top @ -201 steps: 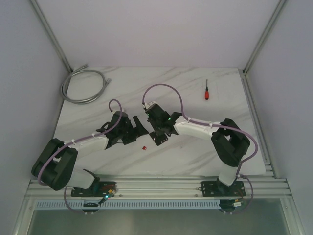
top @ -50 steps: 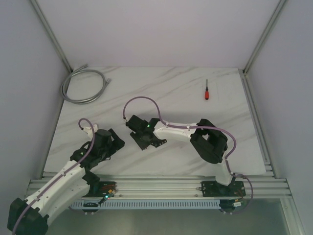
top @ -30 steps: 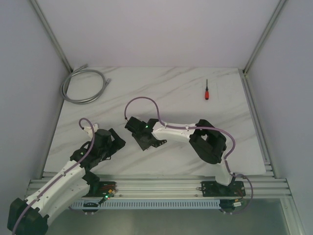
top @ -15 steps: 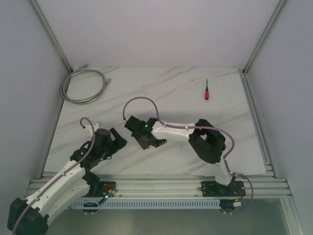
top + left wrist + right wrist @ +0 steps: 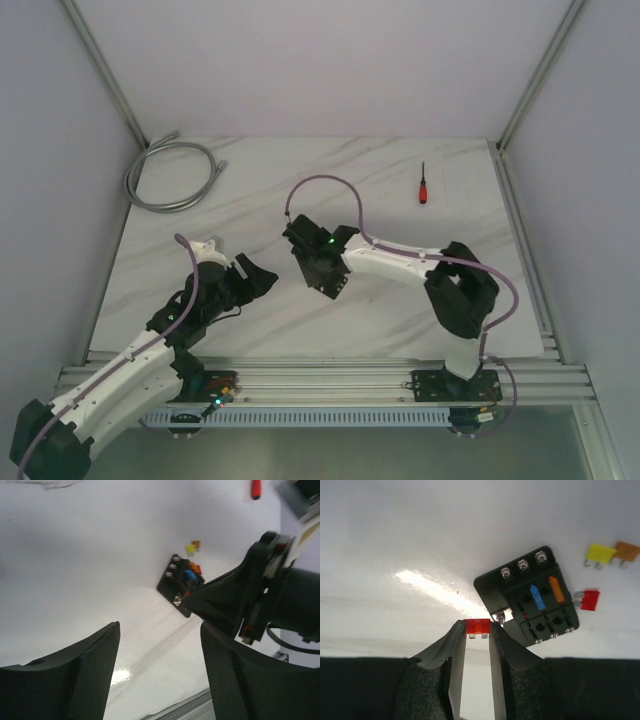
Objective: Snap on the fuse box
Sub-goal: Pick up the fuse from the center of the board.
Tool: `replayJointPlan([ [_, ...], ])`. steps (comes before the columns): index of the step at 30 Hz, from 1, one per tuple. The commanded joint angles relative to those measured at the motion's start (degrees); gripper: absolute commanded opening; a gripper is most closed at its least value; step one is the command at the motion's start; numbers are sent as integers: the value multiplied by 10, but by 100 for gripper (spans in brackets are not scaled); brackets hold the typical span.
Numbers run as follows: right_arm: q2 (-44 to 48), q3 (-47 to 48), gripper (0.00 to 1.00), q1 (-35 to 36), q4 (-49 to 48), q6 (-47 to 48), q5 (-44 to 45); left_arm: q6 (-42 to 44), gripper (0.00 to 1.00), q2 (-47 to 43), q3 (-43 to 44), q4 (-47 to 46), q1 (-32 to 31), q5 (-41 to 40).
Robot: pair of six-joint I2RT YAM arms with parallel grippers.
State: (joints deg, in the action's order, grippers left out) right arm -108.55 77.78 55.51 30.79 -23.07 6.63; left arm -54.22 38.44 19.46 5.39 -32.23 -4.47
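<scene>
Lying flat: fuse box [image 5: 530,597] on the table [image 5: 395,525], near the right gripper [image 5: 478,632].
Change: the right gripper has been carried farther from the arm bases in the last second. The left gripper [image 5: 159,630] has been advanced toward the box, with its jaws slightly narrowed.
Meaning: a fuse is judged ready for seating in an empty slot.
Right pincer: closed narrowly on a red fuse [image 5: 478,626].
Left pincer: wide apart, nothing held.
Box: matte black plastic, rectangular, silver screw heads along one edge, seated blue fuse [image 5: 534,591] and seated orange fuse [image 5: 556,590].
Beside it: yellow fuse [image 5: 599,553], loose orange fuse [image 5: 626,551], loose red fuse [image 5: 589,600], each with metal prongs.
Table: glossy, white, marble-veined.
</scene>
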Motion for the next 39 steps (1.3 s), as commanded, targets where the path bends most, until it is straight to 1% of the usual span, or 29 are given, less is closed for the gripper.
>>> replayJointPlan([
  [1, 76, -22, 15, -12, -41, -62, 9, 26, 73, 16, -12, -109, -31, -2],
  [6, 136, -53, 15, -19, -78, -109, 28, 38, 69, 51, -9, -180, -76, -31],
  [11, 176, -78, 15, -19, -113, -156, 22, 73, 61, 93, 6, -254, -120, -63],
  [15, 207, -104, 15, -18, -146, -193, 25, 91, 53, 136, 22, -307, -142, -74],
  [18, 233, -120, 15, -18, -160, -210, 30, 94, 46, 163, 33, -320, -153, -93],
  [22, 253, -138, 15, -18, -174, -224, 30, 98, 40, 189, 44, -352, -156, -83],
  [31, 274, -162, 15, -18, -193, -241, 29, 104, 35, 230, 66, -375, -169, -80],
  [39, 292, -191, 14, -18, -210, -258, 23, 103, 20, 240, 73, -392, -169, -87],
])
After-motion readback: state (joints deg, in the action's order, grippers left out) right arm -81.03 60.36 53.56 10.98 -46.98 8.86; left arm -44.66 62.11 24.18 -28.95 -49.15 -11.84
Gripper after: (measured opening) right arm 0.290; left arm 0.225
